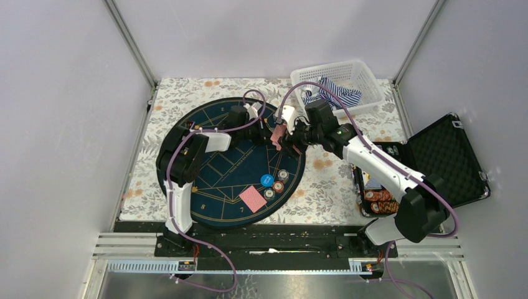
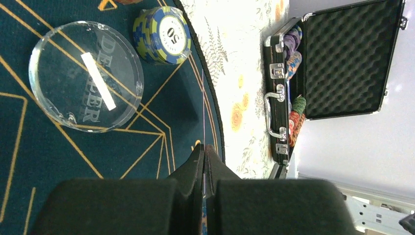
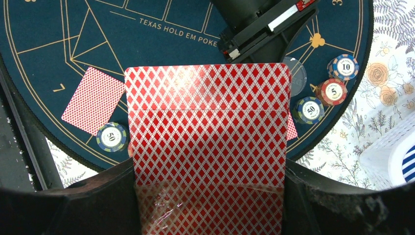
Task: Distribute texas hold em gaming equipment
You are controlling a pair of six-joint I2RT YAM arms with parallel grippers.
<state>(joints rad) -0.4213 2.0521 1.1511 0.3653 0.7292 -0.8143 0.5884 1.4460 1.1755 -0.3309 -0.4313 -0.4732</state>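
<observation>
Mat: the round navy mat [image 1: 218, 168] lies on the flowered tabletop [image 1: 330, 187], left of centre in the top view.
Laid card: one red-backed card [image 1: 253, 199] lies flat at the mat's lower edge, with short chip stacks [image 1: 278, 185] and a blue disc [image 1: 266, 180] just to its right.
Left gripper: the left gripper [image 2: 203, 159] is together, and a thin card edge runs out from between its tips.
Top card: the top card [image 3: 205, 88] stands above the upper right part of the mat, its far edge at the left gripper.
Deck: the deck [image 3: 208, 161] fills the middle of the right wrist view, above the mat.
Right gripper: the right gripper [image 3: 208, 198] is clamped on the deck's two long sides.
Case: an open chip case [image 1: 448, 156] sits at the right edge of the tabletop.
Step in hand: this looks like peeling one card off the deck to deal it.
Next move: the left arm would need to draw the card clear and lay it at an unfilled seat, while the deck is held steady.
Left wrist only: this view shows a clear dealer button [image 2: 85, 76] and a blue-yellow chip stack [image 2: 164, 34].
Right wrist only: this view shows the cards' diamond backs and the chip numbers.
Top view only: this view shows both arms meeting at the cards.
</observation>
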